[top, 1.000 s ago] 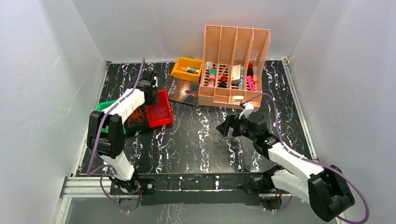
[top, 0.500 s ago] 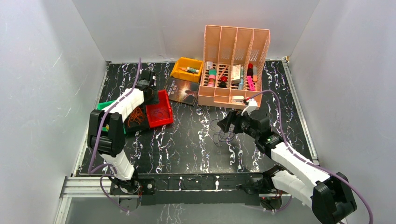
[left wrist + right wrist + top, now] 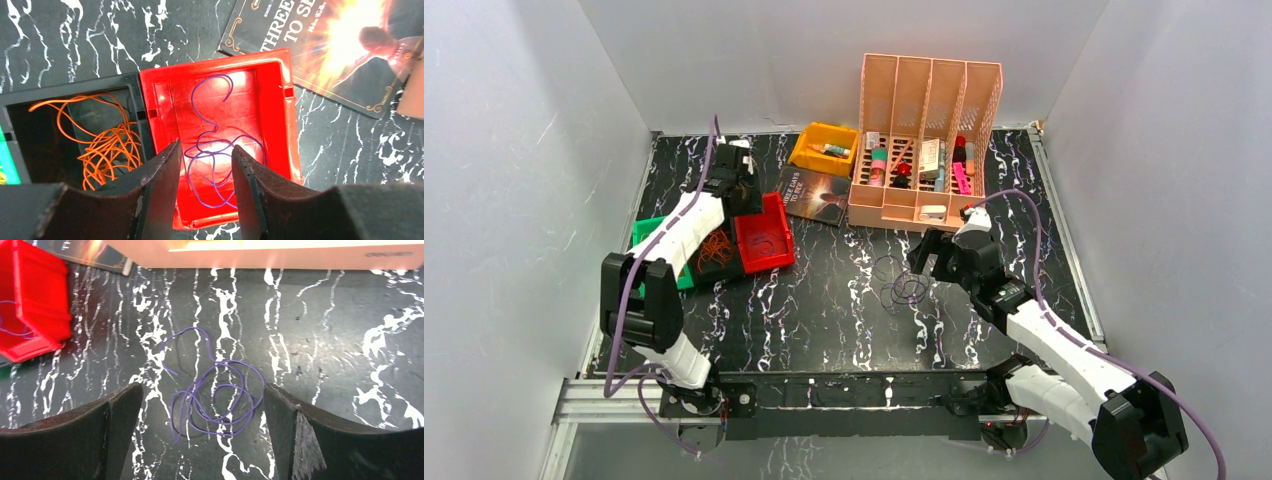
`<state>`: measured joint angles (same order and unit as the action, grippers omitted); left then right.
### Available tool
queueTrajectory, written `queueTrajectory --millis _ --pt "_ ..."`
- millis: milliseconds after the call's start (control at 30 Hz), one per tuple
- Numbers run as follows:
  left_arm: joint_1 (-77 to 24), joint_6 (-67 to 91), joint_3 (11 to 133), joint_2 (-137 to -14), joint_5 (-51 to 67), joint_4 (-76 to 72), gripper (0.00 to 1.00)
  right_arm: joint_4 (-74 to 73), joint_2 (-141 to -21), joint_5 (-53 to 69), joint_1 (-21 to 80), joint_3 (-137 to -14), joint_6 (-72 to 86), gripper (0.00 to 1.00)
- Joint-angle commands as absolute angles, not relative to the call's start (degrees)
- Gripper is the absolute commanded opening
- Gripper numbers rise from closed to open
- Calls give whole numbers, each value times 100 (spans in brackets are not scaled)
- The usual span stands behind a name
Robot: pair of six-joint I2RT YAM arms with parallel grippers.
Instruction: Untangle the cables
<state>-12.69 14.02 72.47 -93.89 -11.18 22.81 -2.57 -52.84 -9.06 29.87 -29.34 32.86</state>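
Observation:
A purple cable (image 3: pixel 215 165) lies loosely looped on the floor of the red bin (image 3: pixel 289 125). An orange cable (image 3: pixel 107 145) fills the black bin (image 3: pixel 75 91) beside it. My left gripper (image 3: pixel 206 146) hovers open above the red bin (image 3: pixel 782 228), its fingers apart and holding nothing. Another purple cable (image 3: pixel 215 395) is coiled on the dark marbled table (image 3: pixel 325 355), and appears in the top view as a thin purple cable (image 3: pixel 907 288). My right gripper (image 3: pixel 202 387) is wide open above it, a finger on each side, not touching it. From above, the right gripper (image 3: pixel 924 257) hangs just behind that coil.
A pink divided organiser (image 3: pixel 929 140) with small items stands at the back, a yellow bin (image 3: pixel 824 148) to its left. A book (image 3: pixel 816 195) lies flat by the red bin. A green bin (image 3: pixel 649 232) sits at the left edge. White walls enclose the table.
My left gripper has opened and drawn back over the red bin, leaving the purple cable inside it. My right arm has shifted right and back, uncovering the coil on the table.

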Motion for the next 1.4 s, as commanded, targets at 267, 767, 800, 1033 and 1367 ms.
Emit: queueTrajectory --millis 267,767,800,1033,1367 --pt "-1567 1448 7073 -7873 -1218 2438 45 -836 -5244 -1905 2988 -3402 3513 98" --pt "-3928 2524 6907 -7721 -2059 2513 49 -1261 -5667 -1247 2514 -4212 3282 98" --pt "-4047 2568 6897 -7768 -2072 2470 49 -1242 -5713 -1023 2350 -4210 3305 98" --pt "-4614 2650 6760 -8087 -1481 1741 50 -908 -5565 720 829 -3782 3458 99" --pt "-5416 2573 7308 -9140 -969 1204 50 -842 -4321 74 559 -2939 3905 98"
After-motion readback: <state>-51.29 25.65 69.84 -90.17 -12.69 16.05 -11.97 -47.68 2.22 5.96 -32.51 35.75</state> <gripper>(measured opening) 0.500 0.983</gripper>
